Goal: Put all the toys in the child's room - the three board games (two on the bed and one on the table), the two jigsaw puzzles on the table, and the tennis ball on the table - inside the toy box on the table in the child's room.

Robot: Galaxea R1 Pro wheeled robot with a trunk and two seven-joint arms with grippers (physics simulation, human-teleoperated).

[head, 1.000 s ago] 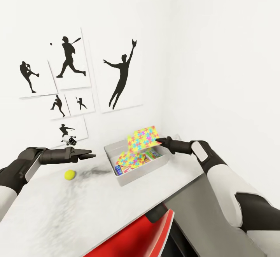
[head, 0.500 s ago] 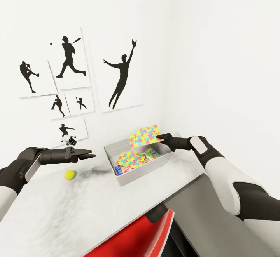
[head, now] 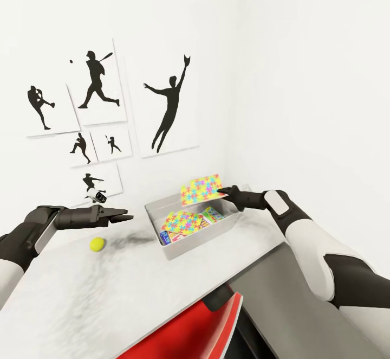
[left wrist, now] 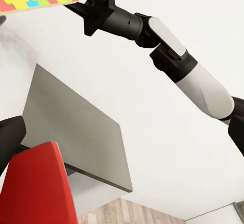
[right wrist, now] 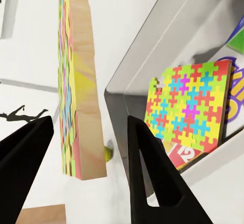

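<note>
The light grey toy box (head: 187, 243) stands on the table (head: 108, 294) by the wall. Inside lie one jigsaw puzzle (head: 183, 221) (right wrist: 190, 104) and colourful board games (head: 213, 215) (right wrist: 175, 155). A second jigsaw puzzle (head: 201, 190) (right wrist: 76, 82) is tilted over the box's back rim, its edge between the spread fingers of my open right gripper (head: 221, 191); in the right wrist view the fingers (right wrist: 147, 173) stand clear of it. The tennis ball (head: 97, 244) sits on the table left of the box. Above it, my left gripper (head: 128, 217) hovers open and holds nothing.
A red chair (head: 187, 329) is tucked under the table's front edge. The lower dark grey desk section (head: 281, 305) lies to the right under my right arm. Black silhouette pictures (head: 97, 82) hang on the white wall behind.
Over the first half second the held jigsaw tipped flatter and lifted slightly over the box, with the right gripper shifting up a little. Nothing moved after that. The left arm stayed still.
</note>
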